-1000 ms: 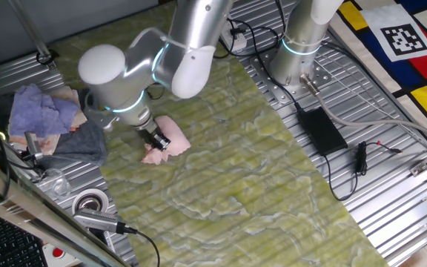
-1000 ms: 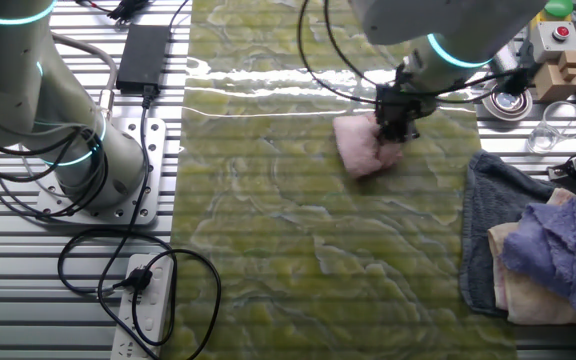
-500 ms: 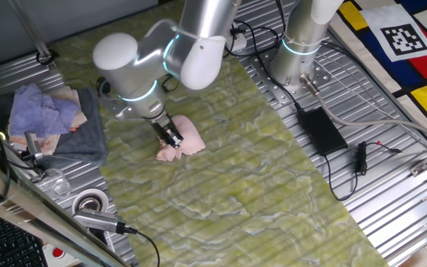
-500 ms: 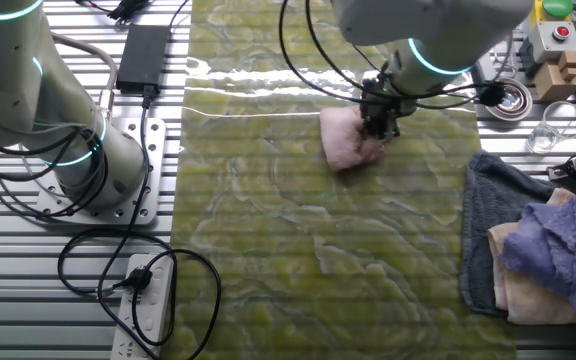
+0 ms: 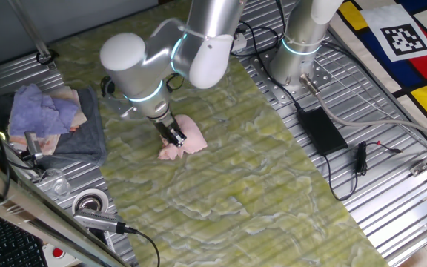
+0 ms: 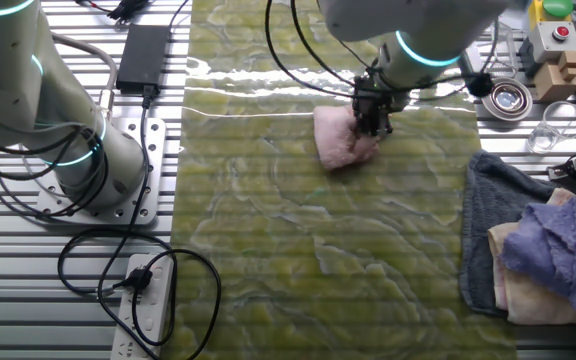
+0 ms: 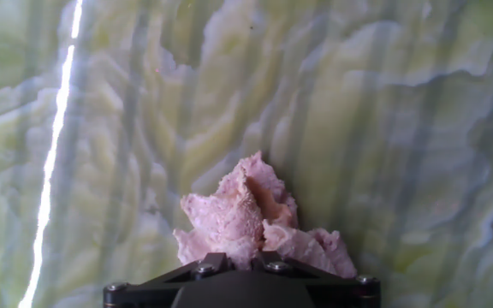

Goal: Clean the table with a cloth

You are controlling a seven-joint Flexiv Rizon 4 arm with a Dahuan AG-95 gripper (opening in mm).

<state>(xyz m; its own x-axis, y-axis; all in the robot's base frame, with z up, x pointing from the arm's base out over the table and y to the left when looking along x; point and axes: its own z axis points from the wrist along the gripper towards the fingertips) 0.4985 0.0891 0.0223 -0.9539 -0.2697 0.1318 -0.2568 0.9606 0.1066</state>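
Observation:
The pale pink cloth [image 5: 186,138] lies crumpled on the yellow-green marbled table [image 5: 258,185], toward its left part in one fixed view. My gripper [image 5: 173,137] presses down on the cloth's near side, shut on a bunch of it. From the other side the cloth [image 6: 334,144] spreads left of the gripper [image 6: 372,119]. In the hand view the pink cloth [image 7: 242,218] bulges out right above the dark fingers [image 7: 214,262], which stand close together on it, over the table [image 7: 400,128].
A lavender cloth [image 5: 41,110] and a dark grey towel [image 5: 84,141] sit piled at the left on ribbed metal. Tape rolls [image 5: 89,200] and a clear cup lie nearby. A second arm's base [image 5: 296,59], a black power brick [image 5: 319,127] and cables stand to the right.
The gripper has dragged the cloth across the table, away from the pile of towels and toward the table's middle, over the last second.

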